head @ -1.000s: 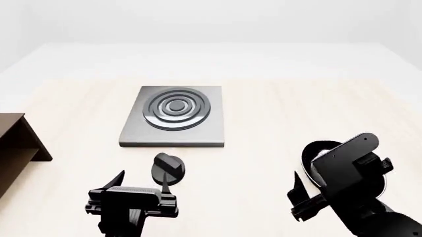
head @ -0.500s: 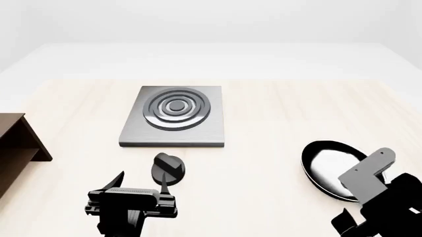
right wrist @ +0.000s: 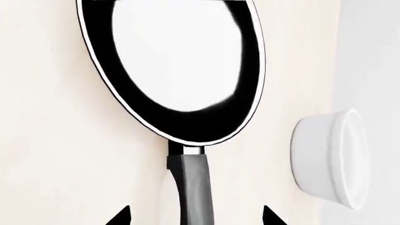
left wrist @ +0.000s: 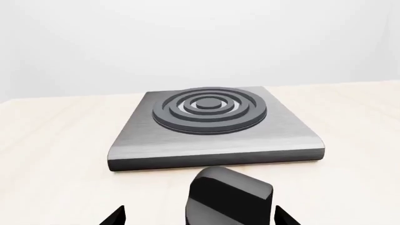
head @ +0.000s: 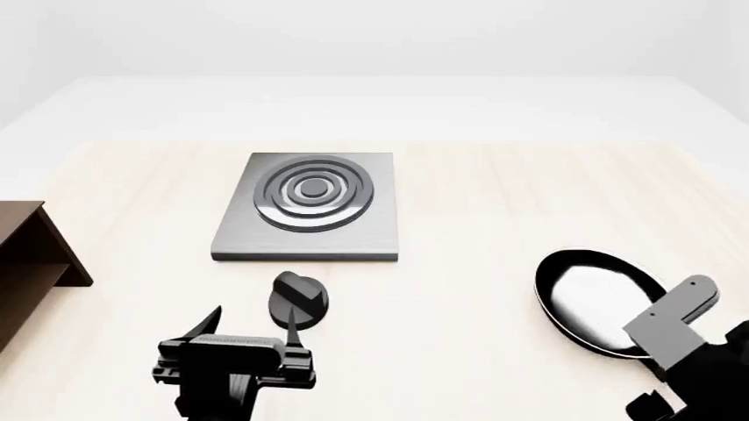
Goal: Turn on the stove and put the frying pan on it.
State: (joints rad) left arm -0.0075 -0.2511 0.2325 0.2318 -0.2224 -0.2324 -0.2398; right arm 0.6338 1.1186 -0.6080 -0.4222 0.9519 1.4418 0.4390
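The grey square stove (head: 310, 209) with dark burner rings lies on the table's far middle; it also shows in the left wrist view (left wrist: 212, 124). The small black knob (head: 296, 298) stands in front of it. My left gripper (head: 252, 323) is open, its jaws on either side of the knob (left wrist: 226, 197), not touching. The black frying pan (head: 591, 300) lies at the front right. In the right wrist view the pan (right wrist: 178, 70) has its handle (right wrist: 192, 185) running between the open jaws of my right gripper (right wrist: 195, 218), which sits low at the head view's edge (head: 661, 399).
A white bowl (right wrist: 331, 157) sits on the table beside the pan's handle. A dark brown shelf or box (head: 30, 254) stands at the left edge of the table. The table top is pale wood.
My right arm has drawn back and down toward the front right corner, uncovering the pan. The left gripper has stayed at the knob.
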